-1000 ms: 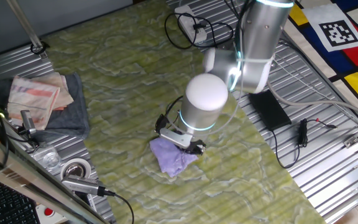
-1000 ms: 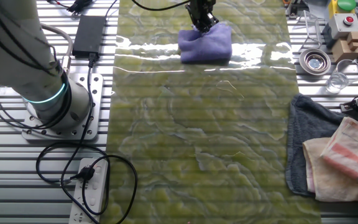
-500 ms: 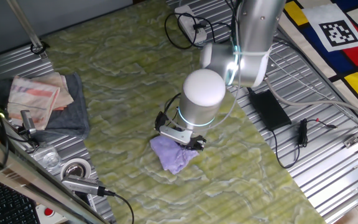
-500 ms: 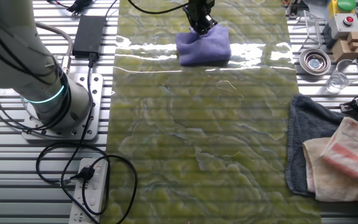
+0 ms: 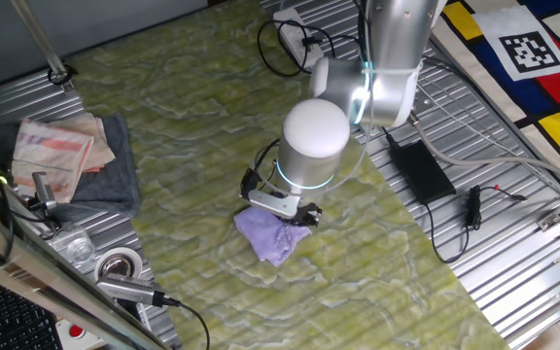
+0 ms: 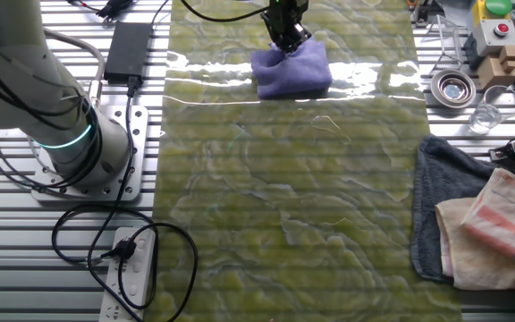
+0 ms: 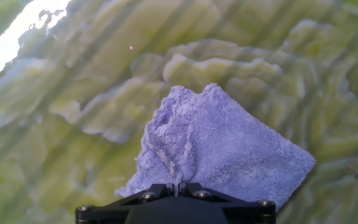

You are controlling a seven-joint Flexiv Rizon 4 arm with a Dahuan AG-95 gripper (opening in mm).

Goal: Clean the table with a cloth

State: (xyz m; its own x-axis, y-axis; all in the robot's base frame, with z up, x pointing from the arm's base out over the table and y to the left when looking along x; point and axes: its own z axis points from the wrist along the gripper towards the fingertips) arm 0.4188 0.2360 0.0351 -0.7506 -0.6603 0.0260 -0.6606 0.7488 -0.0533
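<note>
A lilac cloth (image 5: pixel 270 236) (image 6: pixel 293 71) (image 7: pixel 222 146) lies crumpled on the yellow-green marbled table (image 5: pixel 183 165) (image 6: pixel 284 206) (image 7: pixel 73 93). My gripper (image 5: pixel 297 216) (image 6: pixel 286 38) (image 7: pixel 178 185) is pressed down on the cloth's edge and shut on a pinched fold of it. In the hand view the black jaws meet at the bottom of the frame with the fold between them. The cloth is bunched up under the fingers on the table.
A grey towel with folded patterned cloths (image 5: pixel 66 156) (image 6: pixel 481 215) lies at one end of the table. A power strip (image 5: pixel 295 34) (image 6: pixel 128 268), a black adapter (image 5: pixel 421 170) (image 6: pixel 128 45), cables, a tape roll (image 5: pixel 117 262) and a glass (image 6: pixel 485 116) sit on the ribbed metal around it.
The arm and gripper have slid the cloth a short way across the table. The grip on the cloth has stayed the same.
</note>
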